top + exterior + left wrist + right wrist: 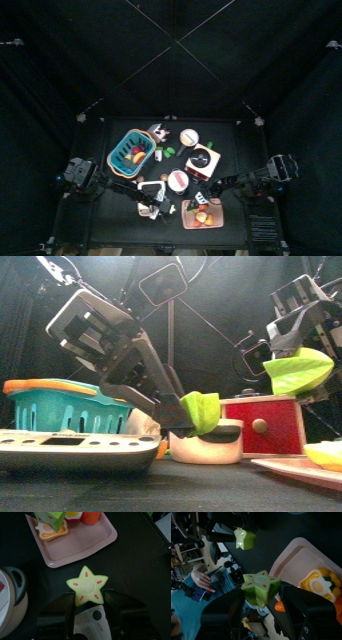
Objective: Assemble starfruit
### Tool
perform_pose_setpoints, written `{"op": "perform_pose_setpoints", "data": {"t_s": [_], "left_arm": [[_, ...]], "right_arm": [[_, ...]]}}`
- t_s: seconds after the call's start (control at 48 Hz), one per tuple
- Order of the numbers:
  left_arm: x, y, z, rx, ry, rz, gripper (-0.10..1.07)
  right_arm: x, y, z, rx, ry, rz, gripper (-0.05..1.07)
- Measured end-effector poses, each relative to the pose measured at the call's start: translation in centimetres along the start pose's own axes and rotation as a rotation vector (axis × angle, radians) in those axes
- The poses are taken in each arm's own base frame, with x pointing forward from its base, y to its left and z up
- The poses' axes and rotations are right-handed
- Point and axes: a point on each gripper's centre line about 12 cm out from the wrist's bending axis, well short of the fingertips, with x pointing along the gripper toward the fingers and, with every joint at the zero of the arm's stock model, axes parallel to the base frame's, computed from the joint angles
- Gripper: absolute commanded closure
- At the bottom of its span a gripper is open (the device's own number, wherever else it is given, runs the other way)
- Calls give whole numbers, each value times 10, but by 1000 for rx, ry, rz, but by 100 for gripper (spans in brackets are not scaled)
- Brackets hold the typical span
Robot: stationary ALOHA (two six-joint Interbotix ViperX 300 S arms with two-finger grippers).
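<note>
Nearest the front camera lies a grey scale (74, 451), and just behind it the left gripper (191, 416) reaches down toward the middle of the table with its 2 jaws clamped on the lower starfruit piece (202, 410), a yellow-green wedge held beside a white bowl (207, 444). Behind the bowl stands a red box (263, 424); at the left sits the blue basket (60, 406). Higher at the right, the right gripper (297, 348) holds the upper starfruit piece (299, 368) well above the table, its jaws closed on it.

Looking down its own jaws, the left wrist camera shows what the front view hides: the lower starfruit piece (87, 585) has a 5-pointed star face with reddish marks, gripped at its near points, and beyond it lies a pink tray (80, 544) holding other toy food. The right wrist camera shows the upper starfruit piece (261, 587) as a star too, pinched between the jaws, with the other piece (244, 538) farther off in the left arm's grip, apart from it. A person's hand (201, 577) shows past the curtains.

From above, both pieces are too small to tell.
</note>
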Motion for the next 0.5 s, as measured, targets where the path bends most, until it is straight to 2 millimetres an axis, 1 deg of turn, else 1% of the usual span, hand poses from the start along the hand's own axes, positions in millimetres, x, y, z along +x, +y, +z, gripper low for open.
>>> {"op": "perform_pose_setpoints", "data": {"t_s": [0.146, 0.312, 0.417, 0.5], "left_arm": [[2, 0, -1, 21, 5, -3, 27], [7, 0, 0, 38, 23, -1, 10], [10, 6, 4, 32, 44, 12, 2], [10, 12, 9, 24, 50, 27, 1]], "right_arm": [[1, -1, 0, 1, 1, -3, 38], [1, -1, 0, 1, 1, -3, 38], [1, -1, 0, 0, 1, -3, 38], [1, -1, 0, 0, 1, -3, 38]]}}
